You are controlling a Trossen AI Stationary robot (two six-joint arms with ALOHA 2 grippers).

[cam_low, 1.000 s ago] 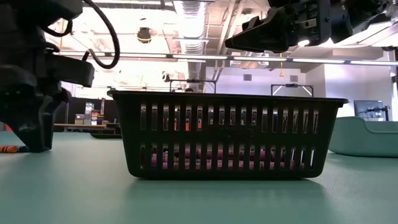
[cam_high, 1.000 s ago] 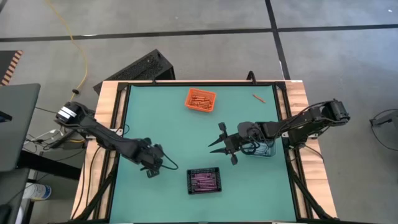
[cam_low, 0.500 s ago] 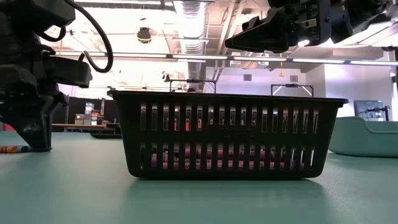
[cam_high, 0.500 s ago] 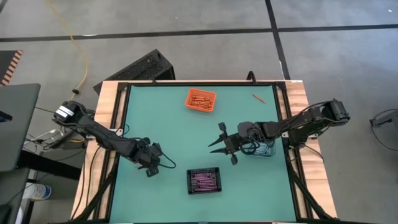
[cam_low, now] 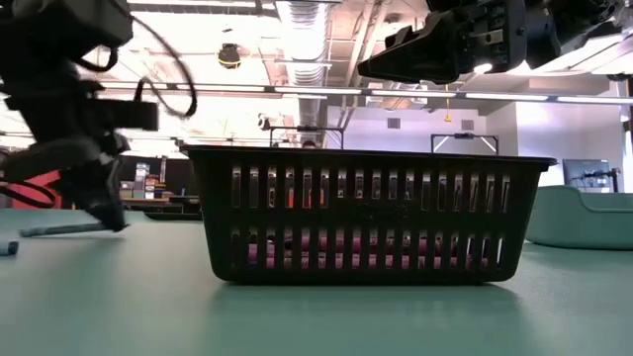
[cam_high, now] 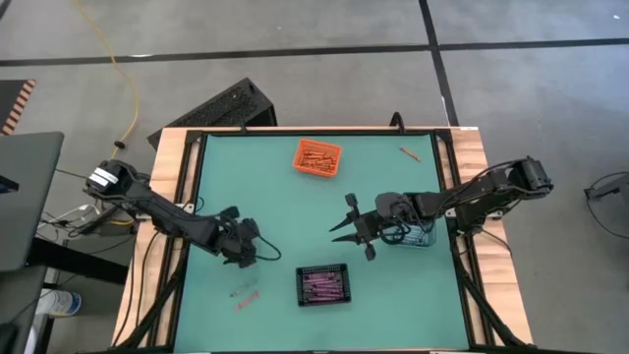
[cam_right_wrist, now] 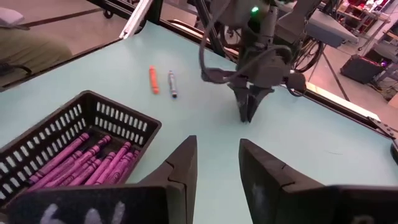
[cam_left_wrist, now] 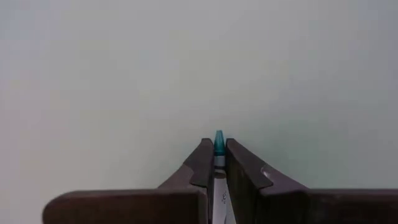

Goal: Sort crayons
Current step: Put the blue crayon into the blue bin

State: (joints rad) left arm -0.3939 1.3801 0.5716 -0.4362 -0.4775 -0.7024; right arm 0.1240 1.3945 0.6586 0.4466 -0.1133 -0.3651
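My left gripper [cam_high: 251,255] hangs over the table's front left, left of the black bin [cam_high: 322,285], and is shut on a blue crayon [cam_left_wrist: 219,140]. It also shows in the right wrist view [cam_right_wrist: 249,116], pointing down. An orange crayon [cam_right_wrist: 152,79] and a blue-grey crayon [cam_right_wrist: 172,84] lie flat on the mat near the front edge [cam_high: 245,296]. The black bin [cam_right_wrist: 74,155] holds several purple crayons. My right gripper [cam_high: 340,228] is open and empty, above the table's middle, beside the teal bin [cam_high: 425,239]. My left gripper pinches the blue crayon between its two fingers, with the crayon lying along them. Only its pointed tip [cam_left_wrist: 219,135] pokes out past the fingertips. The fingers come from above, pointing down. The crayon is held upright, tip down, above the mat.
An orange bin [cam_high: 317,158] with orange crayons stands at the far middle. A lone orange crayon [cam_high: 408,153] lies at the far right. In the low view the black bin [cam_low: 366,213] fills the middle and the teal bin [cam_low: 584,218] sits at the right.
My left gripper has risen off the mat and gone a little toward the table's far edge. Two crayons, one orange and one blue-grey, now show on the mat near the front edge where the gripper stood.
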